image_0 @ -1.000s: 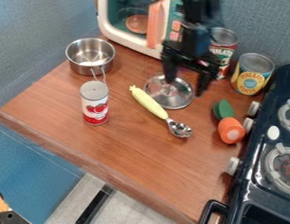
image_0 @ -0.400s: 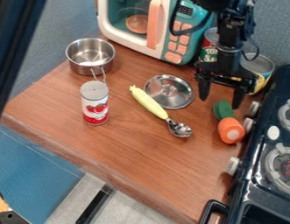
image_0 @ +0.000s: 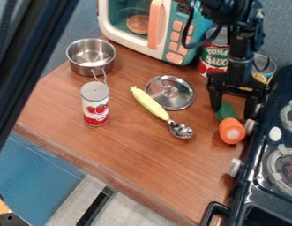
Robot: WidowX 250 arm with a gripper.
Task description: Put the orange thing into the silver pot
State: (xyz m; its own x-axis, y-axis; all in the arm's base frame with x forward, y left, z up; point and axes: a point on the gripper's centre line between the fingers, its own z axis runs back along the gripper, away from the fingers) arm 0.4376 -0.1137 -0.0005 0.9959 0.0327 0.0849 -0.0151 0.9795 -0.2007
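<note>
The orange thing (image_0: 231, 132) lies along the tabletop's right edge (image_0: 228, 152) beside the stove (image_0: 267, 115), its green end (image_0: 227, 111) beneath the widely spread gripper (image_0: 233, 113), probably placed to straddle it for grasping.

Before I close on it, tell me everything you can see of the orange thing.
The orange thing looks like a stubby toy carrot: a rounded orange body with a pale round end and a dark green top. It lies on the wooden counter beside the stove knobs, under the open gripper.

Bright — soft shadows (some glare).
</note>
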